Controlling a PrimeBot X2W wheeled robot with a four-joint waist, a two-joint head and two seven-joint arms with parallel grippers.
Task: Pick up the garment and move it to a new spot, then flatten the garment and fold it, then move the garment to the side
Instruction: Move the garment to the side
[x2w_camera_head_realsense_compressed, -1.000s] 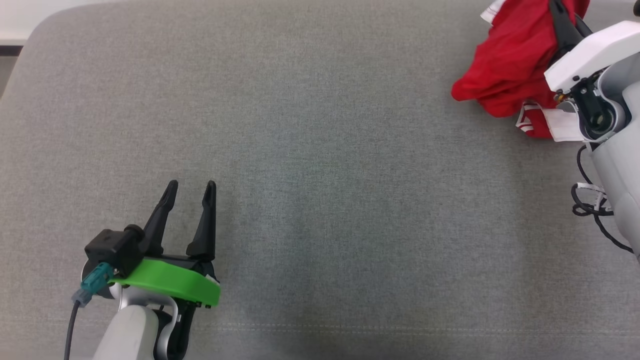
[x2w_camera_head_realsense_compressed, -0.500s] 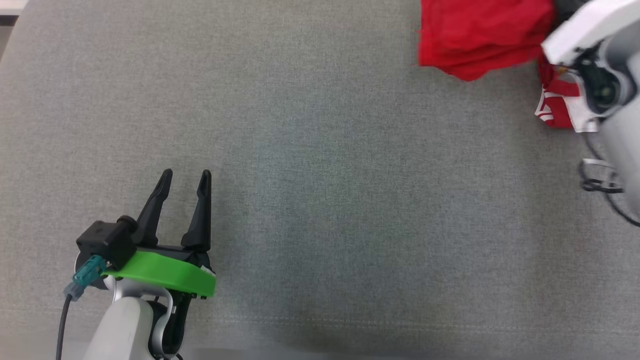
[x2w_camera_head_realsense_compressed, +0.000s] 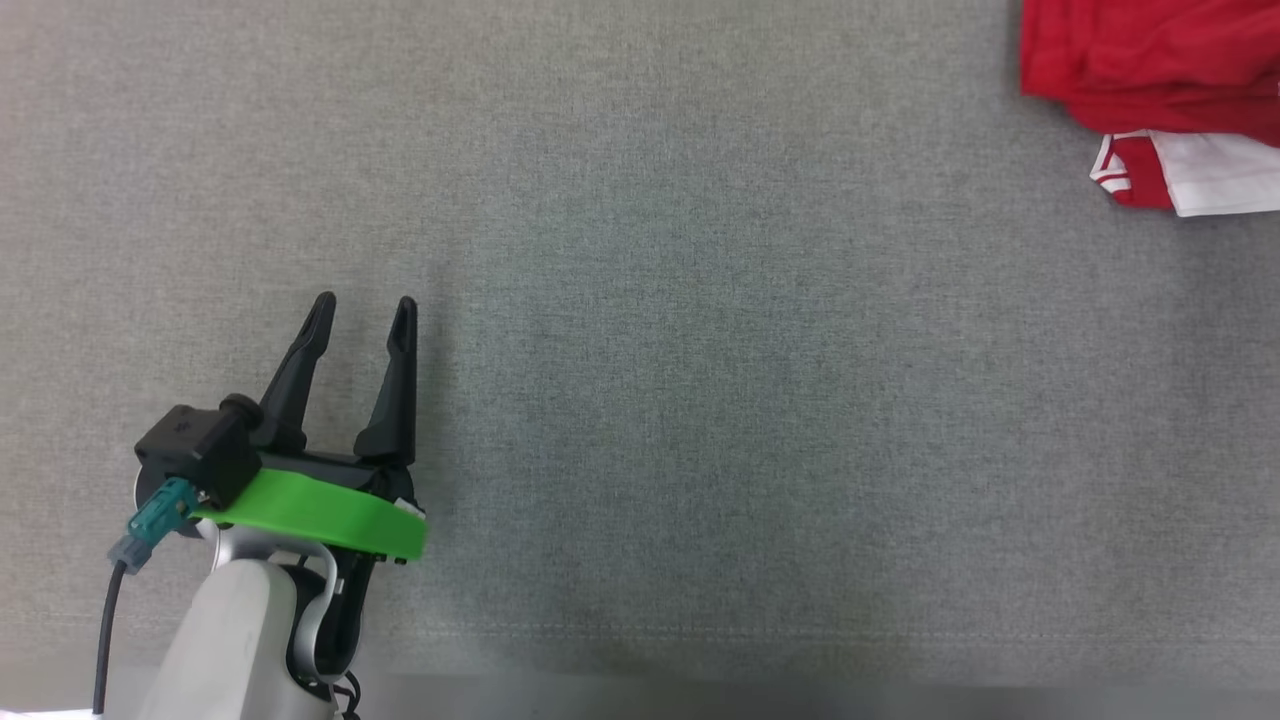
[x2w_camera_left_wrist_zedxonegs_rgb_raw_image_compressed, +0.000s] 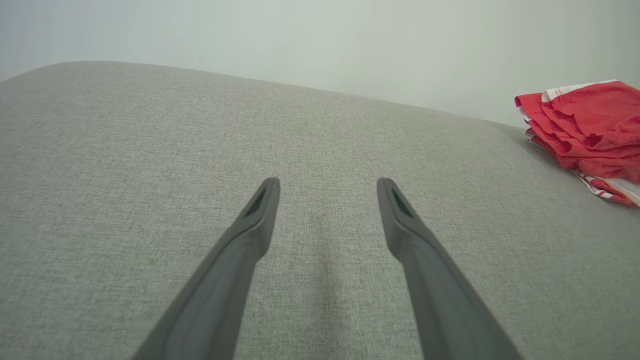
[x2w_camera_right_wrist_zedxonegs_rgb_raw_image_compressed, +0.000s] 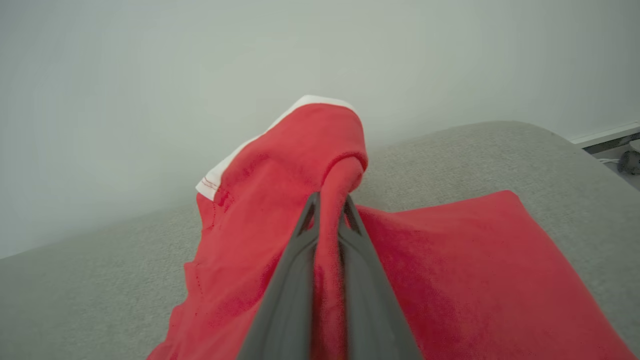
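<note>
The garment (x2w_camera_head_realsense_compressed: 1150, 70) is red with white trim and lies bunched at the head view's top right corner, cut off by the frame edge. In the left wrist view the garment (x2w_camera_left_wrist_zedxonegs_rgb_raw_image_compressed: 585, 130) sits folded over itself at the far right. My right gripper (x2w_camera_right_wrist_zedxonegs_rgb_raw_image_compressed: 327, 202) is shut on a pinch of red cloth, and the garment (x2w_camera_right_wrist_zedxonegs_rgb_raw_image_compressed: 280, 200) drapes up and over its fingertips. My left gripper (x2w_camera_head_realsense_compressed: 360, 310) stands open and empty at the lower left of the head view, far from the cloth. Between its spread fingers (x2w_camera_left_wrist_zedxonegs_rgb_raw_image_compressed: 260, 220) I see bare fabric surface.
Everything rests on a wide grey upholstered surface (x2w_camera_head_realsense_compressed: 700, 350) with a stitched seam near its front edge (x2w_camera_head_realsense_compressed: 800, 632). A pale wall (x2w_camera_left_wrist_zedxonegs_rgb_raw_image_compressed: 320, 40) rises behind its far rounded edge. Past the right edge a cable (x2w_camera_right_wrist_zedxonegs_rgb_raw_image_compressed: 607, 161) lies on the floor.
The head camera has shifted, so the whole picture has slid. The right arm's white wrist, seen earlier beside the red cloth, has left the head view. The left gripper stays open.
</note>
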